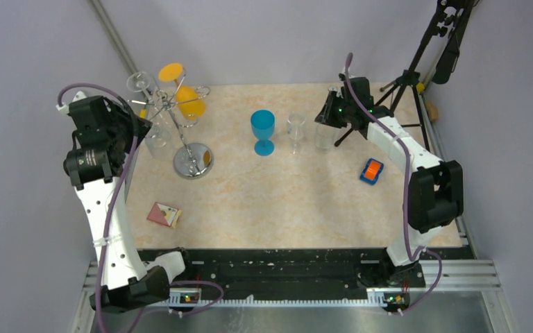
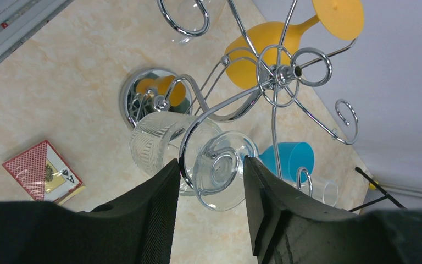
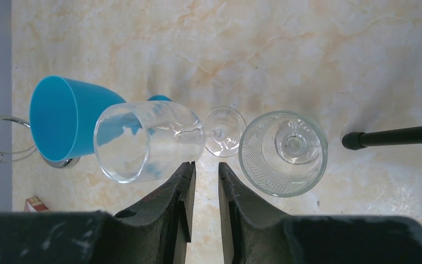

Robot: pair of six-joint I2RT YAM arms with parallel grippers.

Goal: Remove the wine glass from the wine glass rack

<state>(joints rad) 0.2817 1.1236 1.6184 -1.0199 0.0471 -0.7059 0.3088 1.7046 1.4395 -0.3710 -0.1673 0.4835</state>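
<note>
On the left, the left arm rose from its base, bent at the elbow and reached to the near-left side of the wine glass rack [image 1: 193, 161]. Its left claw [image 1: 144, 125] was spread, one finger on each side of the foot of the clear wine glass [image 1: 158, 135]. That glass hung bowl-down from a curled arm of the rack. From above we could not make out the grip. The left wrist view showed the fingers [image 2: 159, 214] flanking the round foot of the wine glass [image 2: 222, 170] (whether they touched it, we could not tell). It also showed the loops of the rack [image 2: 279, 74] and an orange glass [image 2: 253, 55] hanging there. A red card pack [image 1: 163, 215] lay on the tabletop [image 1: 284, 208] near that arm.

At mid-tabletop stood a blue goblet [image 1: 263, 130], a plain clear glass [image 1: 295, 128] and a patterned glass [image 1: 325, 135]. The right arm stretched towards the far edge, its right claw [image 1: 330, 114] above the patterned glass. Only the right wrist view showed its fingers [image 3: 181, 198] parted by a slim gap, gripping nothing. An orange and blue object [image 1: 371, 171] lay beside the arm and a black tripod [image 1: 416, 76] stood behind it.
</note>
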